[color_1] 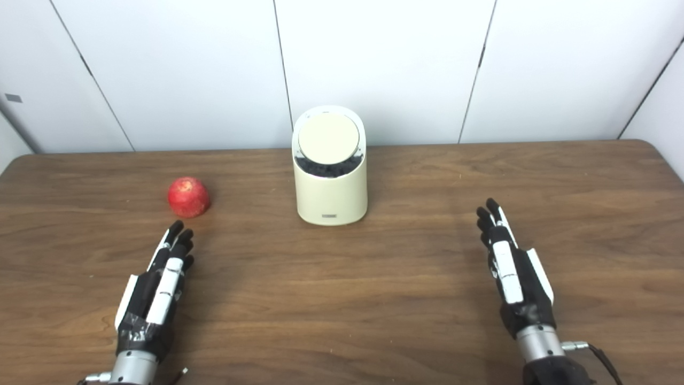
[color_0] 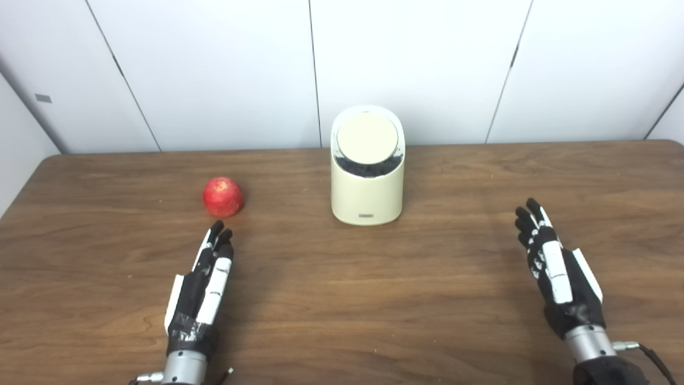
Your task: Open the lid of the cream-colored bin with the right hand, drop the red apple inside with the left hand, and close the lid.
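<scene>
Clearly, in the left eye view the cream-colored bin [color_0: 367,182] stands upright mid-table [color_0: 342,299], its round lid [color_0: 367,136] shut and tilted toward the camera. Left of it, well apart, lies the red apple [color_0: 223,197], just beyond the left hand [color_0: 202,286], whose fingers are released, holding nothing. From the right eye view, the right hand [color_1: 512,272] likewise rests empty, fingers extended, well right of the bin.
</scene>
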`<state>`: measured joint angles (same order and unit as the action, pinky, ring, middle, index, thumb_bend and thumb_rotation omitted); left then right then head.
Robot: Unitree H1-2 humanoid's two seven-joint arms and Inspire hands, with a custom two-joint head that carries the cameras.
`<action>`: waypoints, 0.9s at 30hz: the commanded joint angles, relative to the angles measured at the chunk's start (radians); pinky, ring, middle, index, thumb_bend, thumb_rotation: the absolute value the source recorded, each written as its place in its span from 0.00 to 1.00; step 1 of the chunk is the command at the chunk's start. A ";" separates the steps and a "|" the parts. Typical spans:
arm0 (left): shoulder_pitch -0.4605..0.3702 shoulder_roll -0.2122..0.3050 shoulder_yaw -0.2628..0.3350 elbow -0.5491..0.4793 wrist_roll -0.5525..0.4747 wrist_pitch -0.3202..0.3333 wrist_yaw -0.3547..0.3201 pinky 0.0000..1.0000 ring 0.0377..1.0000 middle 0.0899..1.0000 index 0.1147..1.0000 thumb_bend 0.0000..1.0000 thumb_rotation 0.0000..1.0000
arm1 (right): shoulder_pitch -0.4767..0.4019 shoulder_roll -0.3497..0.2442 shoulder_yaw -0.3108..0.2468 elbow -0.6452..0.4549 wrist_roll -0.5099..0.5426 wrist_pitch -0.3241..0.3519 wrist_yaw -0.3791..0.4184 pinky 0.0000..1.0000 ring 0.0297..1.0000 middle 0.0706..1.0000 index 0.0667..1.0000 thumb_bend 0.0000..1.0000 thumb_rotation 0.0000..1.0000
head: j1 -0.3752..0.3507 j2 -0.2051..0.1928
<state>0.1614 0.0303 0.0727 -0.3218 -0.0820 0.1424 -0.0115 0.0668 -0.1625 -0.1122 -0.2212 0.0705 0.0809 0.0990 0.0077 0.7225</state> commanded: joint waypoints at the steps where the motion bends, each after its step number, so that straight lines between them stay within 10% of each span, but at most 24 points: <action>1: -0.019 0.005 0.000 -0.026 -0.004 -0.018 -0.004 1.00 0.99 0.96 1.00 0.55 0.76 | -0.020 -0.014 -0.001 -0.017 -0.004 -0.031 -0.002 1.00 0.97 0.96 1.00 0.59 1.00 | 0.001 0.001; 27: -0.019 0.001 -0.008 -0.005 0.009 -0.047 -0.002 1.00 0.99 0.97 1.00 0.56 0.77 | -0.018 -0.031 0.002 -0.003 0.001 -0.042 0.005 1.00 0.98 0.97 1.00 0.62 0.95 | 0.001 -0.042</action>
<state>0.1591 0.0297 0.0684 -0.3186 -0.0775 0.1402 -0.0099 0.0665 -0.1820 -0.1071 -0.2156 0.0713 0.0776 0.1012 0.0077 0.6797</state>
